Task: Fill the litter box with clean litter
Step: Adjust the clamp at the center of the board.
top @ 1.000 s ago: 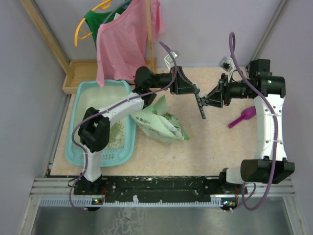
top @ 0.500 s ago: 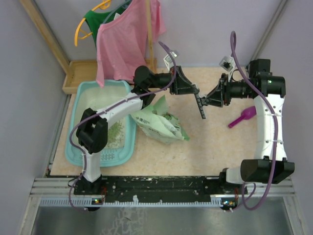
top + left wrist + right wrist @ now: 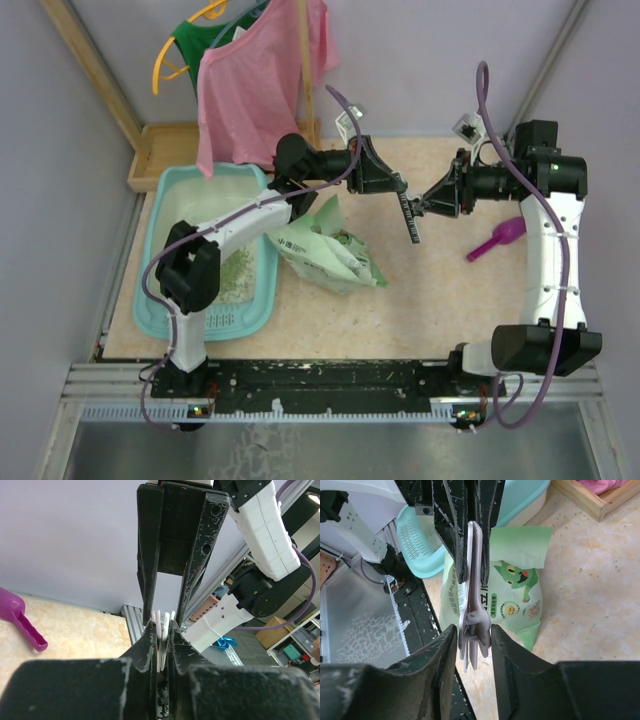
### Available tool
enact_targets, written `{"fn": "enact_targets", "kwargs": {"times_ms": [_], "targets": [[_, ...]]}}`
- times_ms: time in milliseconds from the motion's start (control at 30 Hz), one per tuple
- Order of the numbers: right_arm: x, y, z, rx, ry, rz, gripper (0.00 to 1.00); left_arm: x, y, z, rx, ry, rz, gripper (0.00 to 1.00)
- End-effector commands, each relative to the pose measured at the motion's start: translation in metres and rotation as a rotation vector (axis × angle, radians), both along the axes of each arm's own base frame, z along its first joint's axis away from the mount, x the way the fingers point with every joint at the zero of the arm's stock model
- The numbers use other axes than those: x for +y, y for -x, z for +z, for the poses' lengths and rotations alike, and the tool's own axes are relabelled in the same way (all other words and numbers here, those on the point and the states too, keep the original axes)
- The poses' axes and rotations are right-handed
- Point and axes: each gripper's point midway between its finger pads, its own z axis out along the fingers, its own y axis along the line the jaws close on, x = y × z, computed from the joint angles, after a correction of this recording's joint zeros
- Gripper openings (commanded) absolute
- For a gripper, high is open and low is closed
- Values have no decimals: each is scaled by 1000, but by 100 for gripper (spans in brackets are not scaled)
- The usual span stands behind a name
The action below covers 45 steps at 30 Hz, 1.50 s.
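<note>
**Both arms on one clip, above mid-table**

On my table [image 3: 450, 300], the litter box [image 3: 168, 210] sits at the left, grille end nearest me. A patch of clean litter [image 3: 238, 268] lies inside it, partly hidden behind the left arm. The pale green bag [image 3: 335, 255] lies just right of the box. Over the far middle, the left gripper [image 3: 402, 198] and right gripper [image 3: 422, 206] meet tip to tip. Each has its fingers pinching a pale clip [image 3: 474, 580], the left at one end, the right at the handle in its middle. The magenta scoop [image 3: 497, 240] rests at the right, apart from everything.
</note>
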Motion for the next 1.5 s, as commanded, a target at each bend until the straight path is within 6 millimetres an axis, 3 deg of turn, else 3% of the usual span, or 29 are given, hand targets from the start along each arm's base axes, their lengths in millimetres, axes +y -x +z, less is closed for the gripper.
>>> {"fn": "enact_targets", "kwargs": {"times_ms": [0, 233, 267, 300, 367, 400, 433, 467, 600, 767, 900, 1033, 1200, 1233, 1467], "targets": [[2, 4, 16, -75, -19, 20, 28, 8, 9, 20, -59, 36, 0, 0], [-3, -2, 13, -81, 10, -11, 0, 9, 7, 18, -59, 33, 6, 0], [-4, -3, 12, -83, 19, -18, 0, 9, 6, 18, -59, 31, 7, 2], [-5, -3, 11, -88, 25, -18, 0, 9, 6, 18, -60, 31, 8, 11], [-5, 0, 11, -92, 29, -9, 0, 10, 7, 19, -66, 32, 11, 40], [-5, 1, 10, -91, 31, -5, 0, 11, 8, 20, -71, 36, 10, 58], [-5, 2, 9, -89, 32, -2, 0, 12, 10, 23, -87, 48, 8, 87], [-5, 3, 9, -88, 34, 1, 0, 14, 13, 26, -109, 64, 3, 98], [-5, 5, 7, -80, 45, 9, 0, 20, 16, 32, -164, 83, 6, 99], [-7, 10, 6, -74, 67, 12, 0, 34, 3, 34, -222, 53, 80, 99], [-2, 14, 12, -78, 25, 29, 0, 35, -13, 23, -260, -72, 173, 99], [7, 17, 32, -30, -155, 70, 0, 42, -40, 24, -346, -205, 348, 99], [8, 11, 43, 128, -434, 129, 0, 69, -54, 33, -450, -292, 543, 99], [9, 11, 40, 231, -464, 144, 0, 74, -55, 32, -466, -309, 573, 99], [27, 20, 23, 344, -473, 211, 0, 111, -52, 35, -528, -353, 730, 99]]}}
